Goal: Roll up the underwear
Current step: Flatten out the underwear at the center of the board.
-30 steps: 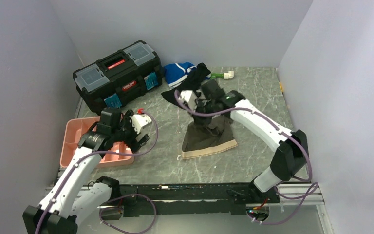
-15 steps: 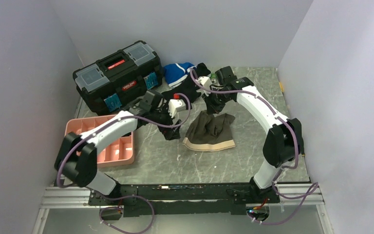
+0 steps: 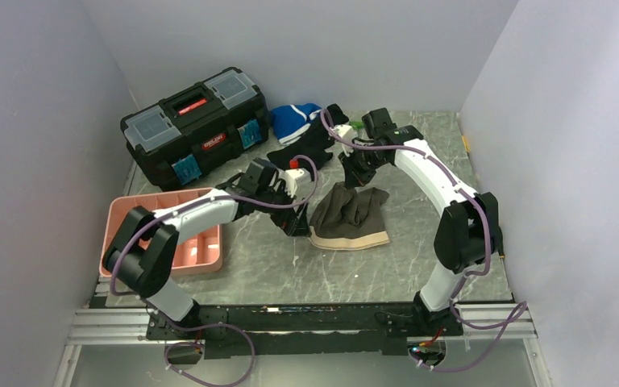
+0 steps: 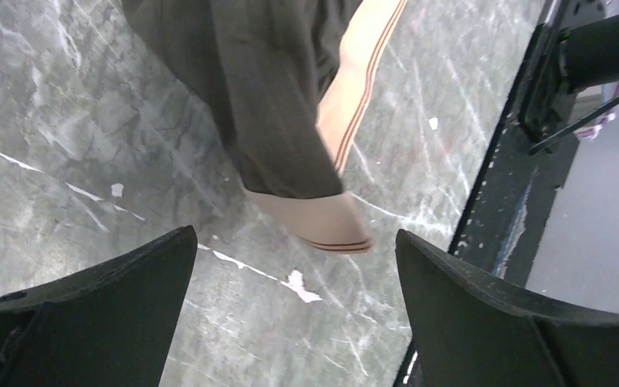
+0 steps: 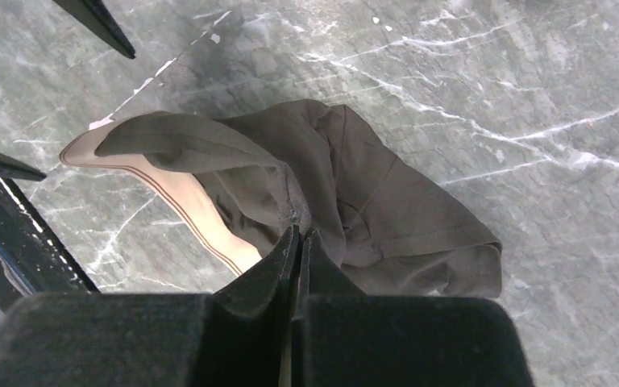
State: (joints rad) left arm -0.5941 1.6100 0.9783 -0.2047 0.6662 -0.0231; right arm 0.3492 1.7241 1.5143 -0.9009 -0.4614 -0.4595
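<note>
Top external view: the underwear (image 3: 348, 216) is recorded lying crumpled on the grey marbled table (image 3: 403, 266), just right of centre, with its beige waistband (image 3: 348, 239) along the near edge. The right gripper (image 3: 357, 179) is holding up the far edge of the garment. The left gripper (image 3: 297, 224) is lowered just beside the garment's left corner. A black toolbox (image 3: 193, 121) is noted at the far left. A pink tray (image 3: 129, 211) is noted at the near left, partly crossed by the left arm. A black garment (image 3: 302, 149) and a blue-and-white garment (image 3: 294, 119) are piled at the far side, apart from the underwear.

Left wrist view: the jaws are seen spread wide. The corner of the waistband (image 4: 322, 222) is framed between them, raised off the table, with dark fabric folded over it. The jaws are seen apart from the cloth.

Right wrist view: the jaws are pressed together, and a raised fold of the dark fabric is pinched at their tips. The rest of the underwear (image 5: 387, 201) is draped loosely over the table beyond, with the waistband to the left. The two tips of the left gripper (image 5: 89, 117) are seen at the left edge, near the waistband's corner.
</note>
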